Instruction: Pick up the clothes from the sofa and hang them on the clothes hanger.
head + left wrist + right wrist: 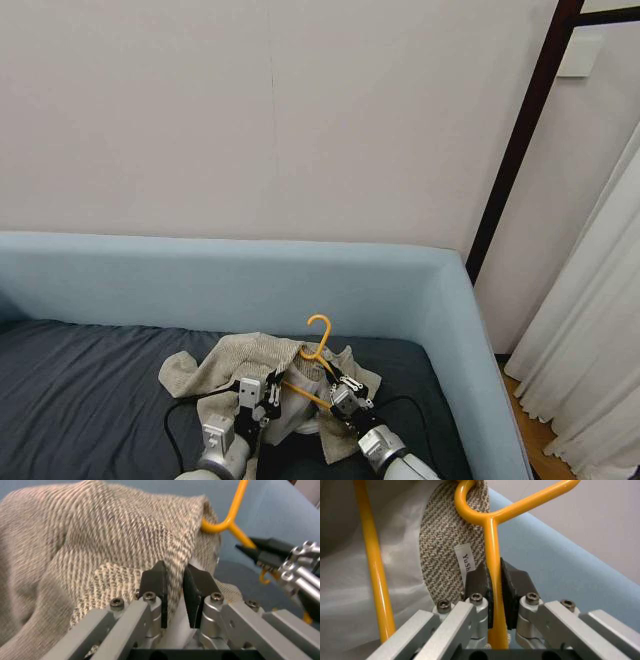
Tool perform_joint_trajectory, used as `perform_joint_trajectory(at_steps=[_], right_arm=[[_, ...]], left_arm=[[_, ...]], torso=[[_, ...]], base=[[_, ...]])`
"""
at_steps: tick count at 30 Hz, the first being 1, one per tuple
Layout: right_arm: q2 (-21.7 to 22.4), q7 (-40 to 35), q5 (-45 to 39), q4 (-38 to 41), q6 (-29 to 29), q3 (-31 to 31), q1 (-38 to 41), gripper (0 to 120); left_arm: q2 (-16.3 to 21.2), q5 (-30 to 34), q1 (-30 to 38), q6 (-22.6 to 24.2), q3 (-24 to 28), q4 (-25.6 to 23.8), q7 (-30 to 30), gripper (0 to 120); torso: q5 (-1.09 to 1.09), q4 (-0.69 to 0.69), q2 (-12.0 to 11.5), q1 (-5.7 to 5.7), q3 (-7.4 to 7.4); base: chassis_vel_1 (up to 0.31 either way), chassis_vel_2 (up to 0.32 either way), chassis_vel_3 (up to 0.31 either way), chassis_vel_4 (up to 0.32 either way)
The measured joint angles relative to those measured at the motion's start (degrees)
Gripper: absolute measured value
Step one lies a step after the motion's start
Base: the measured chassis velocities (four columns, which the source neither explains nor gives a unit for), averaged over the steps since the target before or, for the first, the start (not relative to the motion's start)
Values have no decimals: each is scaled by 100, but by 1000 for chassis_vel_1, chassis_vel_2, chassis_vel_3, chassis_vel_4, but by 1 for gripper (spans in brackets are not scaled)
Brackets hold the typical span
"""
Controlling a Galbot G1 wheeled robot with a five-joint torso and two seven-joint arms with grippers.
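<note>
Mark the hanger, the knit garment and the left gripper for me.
yellow hanger [492, 543], right wrist view, its straight rod above the pads.
knit sweater [90, 536], left wrist view, bunched fabric.
left gripper [174, 575], left wrist view, between fingertips pinching the sweater.

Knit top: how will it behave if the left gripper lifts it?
Probably floppy: the knit top lies crumpled on the sofa, folding inside the left gripper. Coarse weave should grip well. May snag the hanger held in the right gripper.
</note>
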State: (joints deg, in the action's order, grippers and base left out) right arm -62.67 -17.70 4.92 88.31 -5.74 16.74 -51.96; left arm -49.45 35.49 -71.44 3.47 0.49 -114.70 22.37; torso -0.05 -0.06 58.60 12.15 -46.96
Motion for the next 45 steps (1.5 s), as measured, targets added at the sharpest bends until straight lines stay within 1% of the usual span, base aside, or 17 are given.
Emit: perform_joint_trajectory(at_steps=[10,13,15,19,21,23,25,26,28,29,30,31,34,35,38,40,45], right_arm=[[111,13,186,165,-245,-191,-179,5],[125,28,283,131,-366,-278,-208,5],[126,29,288,130,-376,-285,-212,5],[59,29,376,138,-403,-289,-249,5],[35,29,406,128,-420,-289,-250,5],[-3,29,459,75,-466,-289,-250,5],[-25,31,506,20,-516,-290,-248,5],[-25,31,506,20,-516,-290,-248,5],[-48,42,549,-31,-556,-290,-223,5],[-93,63,584,-87,-584,-293,-182,5],[-133,73,595,-111,-591,-293,-152,5],[-133,73,595,-111,-591,-293,-152,5],[-273,97,621,-203,-620,-194,-3,5],[-308,104,644,-236,-643,-145,43,5],[-329,111,661,-257,-661,-114,69,5],[-367,126,715,-308,-707,-50,116,5],[-389,129,755,-328,-736,-27,120,5]], left_arm=[[68,-214,-208,163,-178,-92,-13,53],[237,-470,-402,-113,-428,-233,-275,67],[300,-544,-437,-206,-478,-262,-336,69],[746,-654,-407,-816,-605,-377,-542,87],[894,-580,-339,-887,-614,-395,-570,91],[1236,-336,-169,-938,-618,-450,-638,98],[1709,91,131,-984,-630,-472,-833,99],[1709,91,131,-984,-630,-472,-833,99],[2056,458,430,-1078,-629,-403,-1168,100],[2387,849,761,-1286,-609,-217,-1640,100],[2548,1066,912,-1460,-597,-68,-1940,100],[2548,1066,912,-1460,-597,-68,-1940,100],[2968,1722,1299,-1922,-565,549,-3037,100],[3043,1826,1377,-2003,-552,742,-3301,100],[3088,1882,1428,-2055,-541,876,-3491,100],[3184,2036,1598,-2162,-481,1192,-4075,100],[3236,2191,1807,-2180,-380,1423,-4585,100]], torso=[[0,-2,1,0,0],[0,-1,0,0,0],[0,-1,1,0,0],[-1,-1,1,0,0],[0,-1,1,0,0],[-2,-1,1,0,0],[0,-2,0,0,0],[0,-2,0,0,0],[-2,-3,1,0,0],[0,-3,1,0,0],[0,-5,0,0,0],[0,-5,0,0,0],[0,-2,0,1,0],[0,0,0,0,0],[-1,1,0,1,0],[-2,3,0,1,0],[-2,1,0,1,0]], base=[[0,0,0,0],[0,0,0,0],[0,0,0,0],[0,0,0,0],[0,0,0,0],[0,0,0,0],[0,0,0,0],[0,0,0,0],[0,0,0,0],[0,0,0,0],[0,0,0,0],[0,0,0,0],[0,0,0,0],[0,0,0,0],[0,0,0,0],[0,0,0,0],[0,0,0,0]])
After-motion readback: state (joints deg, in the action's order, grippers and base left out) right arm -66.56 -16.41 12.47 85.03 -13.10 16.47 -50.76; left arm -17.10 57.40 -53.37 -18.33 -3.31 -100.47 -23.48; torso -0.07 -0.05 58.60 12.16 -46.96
